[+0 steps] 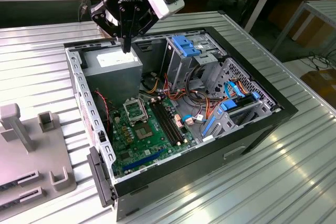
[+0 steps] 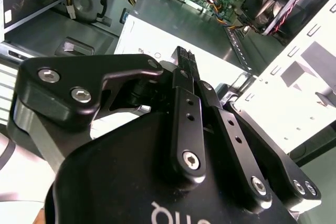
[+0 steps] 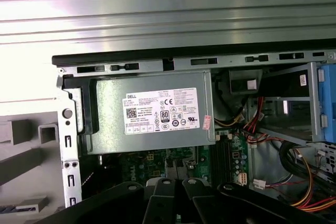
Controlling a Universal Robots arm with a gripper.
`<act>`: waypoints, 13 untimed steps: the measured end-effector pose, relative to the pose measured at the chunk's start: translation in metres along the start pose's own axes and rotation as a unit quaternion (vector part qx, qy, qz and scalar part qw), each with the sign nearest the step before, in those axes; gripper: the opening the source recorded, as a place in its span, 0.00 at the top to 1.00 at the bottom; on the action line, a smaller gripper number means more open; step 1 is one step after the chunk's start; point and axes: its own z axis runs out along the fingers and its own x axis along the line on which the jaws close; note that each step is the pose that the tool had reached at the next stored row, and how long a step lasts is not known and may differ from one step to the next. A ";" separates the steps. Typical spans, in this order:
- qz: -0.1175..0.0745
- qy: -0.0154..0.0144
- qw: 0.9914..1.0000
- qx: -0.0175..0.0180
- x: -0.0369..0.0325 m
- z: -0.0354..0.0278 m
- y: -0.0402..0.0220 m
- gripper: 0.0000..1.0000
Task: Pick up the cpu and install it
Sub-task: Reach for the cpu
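Two black fingers of the gripper are pressing together, pinching nothing that I can see. They are pointing straight down just above the grey power supply, which I judge a safe place to be hovering over so crowded a case. Its white label is carrying dense print and approval marks. It is facing up because the tower case is lying on its side with the panel off, giving access from above. Farther in, the green motherboard is lying flat at the bottom. The cpu socket may be the greyish square sitting just in front of the raised metal frame, well apart from the gripper, though it is too small to be sure. Beyond, blue drive-cage latches are catching the light, and the ribbed metal table is bearing everything.
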 end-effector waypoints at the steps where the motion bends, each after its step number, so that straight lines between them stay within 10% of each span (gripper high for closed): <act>1: 0.000 0.000 1.000 0.000 0.0002 0.0000 0.0000 0.89; 13: 0.000 0.000 1.000 0.000 0.0041 -0.0001 -0.0003 0.89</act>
